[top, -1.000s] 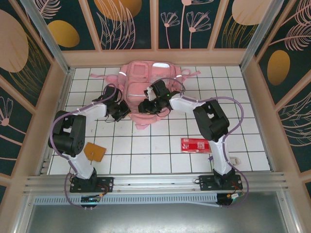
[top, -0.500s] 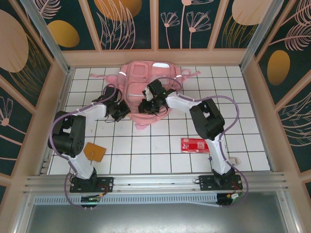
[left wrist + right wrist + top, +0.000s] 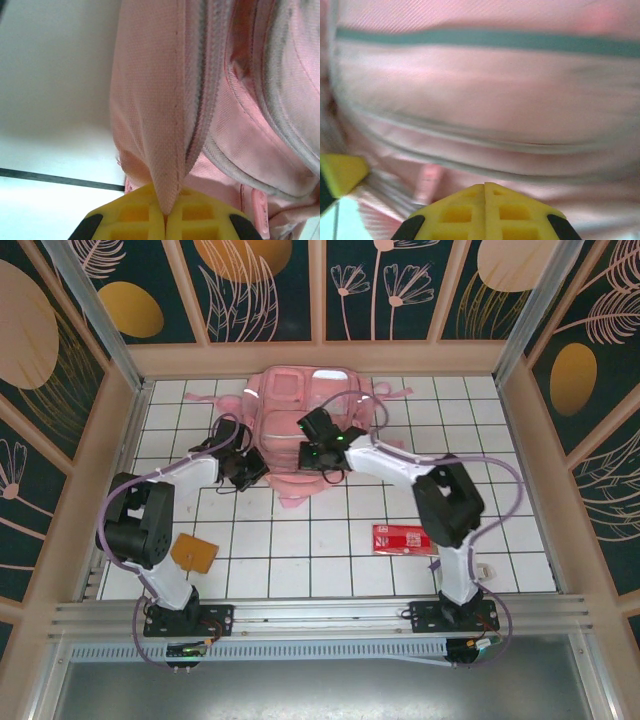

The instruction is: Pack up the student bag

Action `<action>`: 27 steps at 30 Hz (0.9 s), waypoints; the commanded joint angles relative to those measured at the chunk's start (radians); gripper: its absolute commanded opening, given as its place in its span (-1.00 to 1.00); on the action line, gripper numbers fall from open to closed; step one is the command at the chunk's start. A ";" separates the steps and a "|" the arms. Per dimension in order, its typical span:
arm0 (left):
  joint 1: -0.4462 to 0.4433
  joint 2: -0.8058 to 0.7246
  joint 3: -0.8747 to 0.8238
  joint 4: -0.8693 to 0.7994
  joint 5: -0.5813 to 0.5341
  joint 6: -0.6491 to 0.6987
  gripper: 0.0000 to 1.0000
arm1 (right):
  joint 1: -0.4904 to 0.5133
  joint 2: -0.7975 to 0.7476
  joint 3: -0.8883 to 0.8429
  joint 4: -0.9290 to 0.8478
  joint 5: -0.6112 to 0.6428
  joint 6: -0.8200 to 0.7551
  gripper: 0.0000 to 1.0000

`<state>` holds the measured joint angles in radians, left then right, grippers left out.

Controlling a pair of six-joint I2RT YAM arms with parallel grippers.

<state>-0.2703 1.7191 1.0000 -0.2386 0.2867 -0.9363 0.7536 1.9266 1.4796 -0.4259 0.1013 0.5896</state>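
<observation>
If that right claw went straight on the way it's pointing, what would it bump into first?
The student bag. In the wrist view the right gripper, jaws closed, points straight at its pink fabric, with nothing in between. The picture is blurry, so I can't tell how close it is.

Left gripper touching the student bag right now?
Touching. Left wrist view: the left gripper is shut on a fold of the student bag, pink fabric pinched between its tips.

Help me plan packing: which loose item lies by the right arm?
The red rectangular packet; the orange-brown card lies by the left arm instead.
</observation>
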 commanded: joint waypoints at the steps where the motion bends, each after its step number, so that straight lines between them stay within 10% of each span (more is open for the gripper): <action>1: 0.029 -0.020 0.014 -0.043 -0.039 0.019 -1.00 | -0.029 -0.104 -0.100 -0.003 0.252 0.075 -1.00; 4: 0.043 -0.017 0.017 -0.047 -0.022 0.025 -1.00 | -0.058 -0.159 -0.203 0.036 0.236 0.078 -1.00; 7: 0.046 -0.021 0.011 -0.024 0.034 0.032 -1.00 | -0.092 -0.187 -0.261 0.185 -0.171 -0.119 -1.00; 13: 0.026 -0.041 -0.022 0.053 0.139 0.123 -1.00 | -0.078 -0.081 -0.113 0.150 -0.500 -0.071 -0.40; 27: -0.021 -0.167 -0.237 0.347 0.043 0.324 -1.00 | 0.048 0.315 0.416 -0.424 -0.175 -0.060 -0.19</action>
<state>-0.2829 1.5852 0.7906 -0.0147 0.3389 -0.7021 0.8001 2.1914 1.8381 -0.6735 -0.1654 0.5587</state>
